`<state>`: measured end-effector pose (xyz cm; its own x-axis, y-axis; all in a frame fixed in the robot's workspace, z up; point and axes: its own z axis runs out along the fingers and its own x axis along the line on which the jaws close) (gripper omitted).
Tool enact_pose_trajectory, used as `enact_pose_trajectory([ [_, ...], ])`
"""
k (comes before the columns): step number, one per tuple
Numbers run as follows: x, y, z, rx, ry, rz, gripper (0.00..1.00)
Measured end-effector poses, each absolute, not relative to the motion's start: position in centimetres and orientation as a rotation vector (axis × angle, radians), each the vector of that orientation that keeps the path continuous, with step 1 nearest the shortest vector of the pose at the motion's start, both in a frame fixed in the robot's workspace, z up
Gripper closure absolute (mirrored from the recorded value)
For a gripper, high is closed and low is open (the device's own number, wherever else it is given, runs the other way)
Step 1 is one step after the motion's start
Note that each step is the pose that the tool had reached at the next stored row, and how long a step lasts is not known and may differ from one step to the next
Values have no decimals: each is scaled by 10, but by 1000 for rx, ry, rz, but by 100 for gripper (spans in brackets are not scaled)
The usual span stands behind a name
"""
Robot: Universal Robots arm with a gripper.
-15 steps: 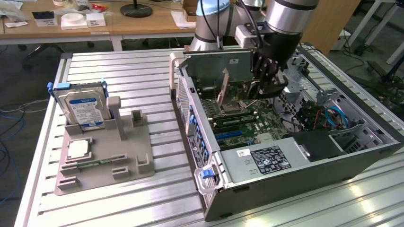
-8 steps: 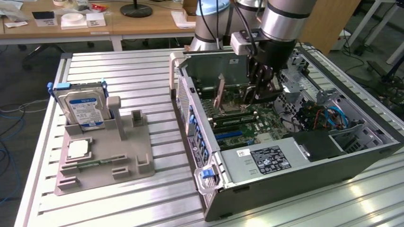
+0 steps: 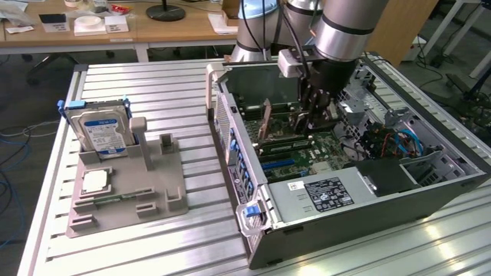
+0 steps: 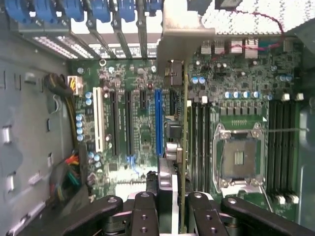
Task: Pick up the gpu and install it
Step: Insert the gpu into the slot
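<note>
wrist view: gripper clenched on the gpu, edge-on, long axis parallel to the slots, bracket toward the blue clips.

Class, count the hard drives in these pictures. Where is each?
1. The blue-labelled hard drive stands upright in the grey holder at the exterior view's left; others could be hidden inside the computer case.

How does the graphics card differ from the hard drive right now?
The graphics card sits in the pincer inside the computer case; the hard drive stands in a grey stand outside it. The card is thin; the drive is a thicker box with a blue label. Both stand on edge.
</note>
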<state>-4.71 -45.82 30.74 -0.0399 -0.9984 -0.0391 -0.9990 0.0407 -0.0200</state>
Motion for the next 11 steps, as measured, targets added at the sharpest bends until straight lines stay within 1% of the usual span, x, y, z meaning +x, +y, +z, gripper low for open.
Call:
enact_pose_trajectory([
  [11,-57,-461,287,-2147,2236,20,72],
])
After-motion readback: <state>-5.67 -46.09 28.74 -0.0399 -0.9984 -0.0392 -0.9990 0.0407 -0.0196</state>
